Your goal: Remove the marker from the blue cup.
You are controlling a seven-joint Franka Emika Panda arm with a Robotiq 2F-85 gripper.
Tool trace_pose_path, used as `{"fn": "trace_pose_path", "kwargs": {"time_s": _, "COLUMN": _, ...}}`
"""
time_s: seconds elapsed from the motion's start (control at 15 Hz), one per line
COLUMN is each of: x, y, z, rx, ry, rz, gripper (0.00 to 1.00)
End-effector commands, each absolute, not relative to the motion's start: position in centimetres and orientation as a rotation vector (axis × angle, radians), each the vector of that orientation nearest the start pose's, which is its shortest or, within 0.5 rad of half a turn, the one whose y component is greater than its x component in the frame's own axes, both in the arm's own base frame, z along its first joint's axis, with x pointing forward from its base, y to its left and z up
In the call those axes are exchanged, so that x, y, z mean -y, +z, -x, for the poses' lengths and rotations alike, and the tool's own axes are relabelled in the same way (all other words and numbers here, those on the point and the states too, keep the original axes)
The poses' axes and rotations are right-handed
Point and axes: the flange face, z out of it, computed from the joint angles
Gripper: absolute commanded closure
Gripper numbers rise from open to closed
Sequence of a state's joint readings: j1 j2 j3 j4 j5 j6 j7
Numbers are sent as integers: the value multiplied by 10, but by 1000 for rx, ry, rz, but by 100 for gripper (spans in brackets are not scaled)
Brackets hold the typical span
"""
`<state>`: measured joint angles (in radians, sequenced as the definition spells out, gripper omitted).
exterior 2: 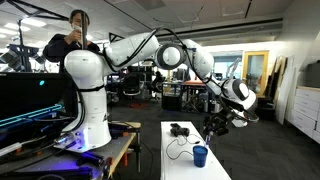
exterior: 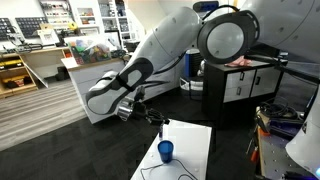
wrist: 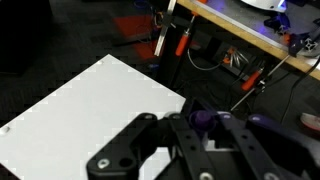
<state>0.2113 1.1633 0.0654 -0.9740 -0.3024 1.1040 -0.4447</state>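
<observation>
1. The white table [exterior 2: 178,160] is nearest; the blue cup [exterior 2: 200,156] stands upright on it, close to the near right edge in that exterior view; a held stick shows just above its rim in both exterior views.
2. The gripper [exterior 2: 214,127] hangs above the cup, apart from it and a little to the right, just past the table's right edge.
3. In an exterior view a thin dark stick [exterior: 159,123] slants down from the gripper toward the table; this looks like the marker, out of the cup and up in the air, though it is too small to be sure.
4. In the wrist view the black fingers [wrist: 135,143] reach in from the bottom over the table's corner; a small purple piece [wrist: 205,122] sits between them; the jaws are clamped on it.
5. Farther along the table lies a small black device [exterior 2: 180,129], with a thin cable [exterior 2: 172,150] looping from it toward the near end.
6. To the left stands the arm's white base [exterior 2: 92,100]; the arm arches from it across to the right and down to the gripper.
7. Behind the base, far left, a person [exterior 2: 76,30] in dark clothes stands with hands raised to the face.
8. Farthest back are office desks and shelves.
</observation>
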Motion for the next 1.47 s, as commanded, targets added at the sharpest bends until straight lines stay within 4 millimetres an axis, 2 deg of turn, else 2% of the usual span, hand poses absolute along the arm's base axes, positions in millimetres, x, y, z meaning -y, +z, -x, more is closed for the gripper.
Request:
{"fn": "trace_pose_path", "kwargs": {"time_s": 0.0, "x": -129, "y": 142, "z": -633, "rx": 984, "ry": 1655, "rz": 2726, "gripper": 97}}
{"fn": "trace_pose_path", "kwargs": {"time_s": 0.67, "x": -166, "y": 140, "z": -638, "rx": 1051, "ry": 1519, "rz": 2784, "gripper": 97}}
{"fn": "trace_pose_path", "kwargs": {"time_s": 1.07, "x": -177, "y": 134, "z": -652, "rx": 1059, "ry": 1313, "rz": 2877, "gripper": 97}}
{"fn": "trace_pose_path", "kwargs": {"time_s": 1.4, "x": -182, "y": 131, "z": -659, "rx": 994, "ry": 1179, "rz": 2944, "gripper": 97}}
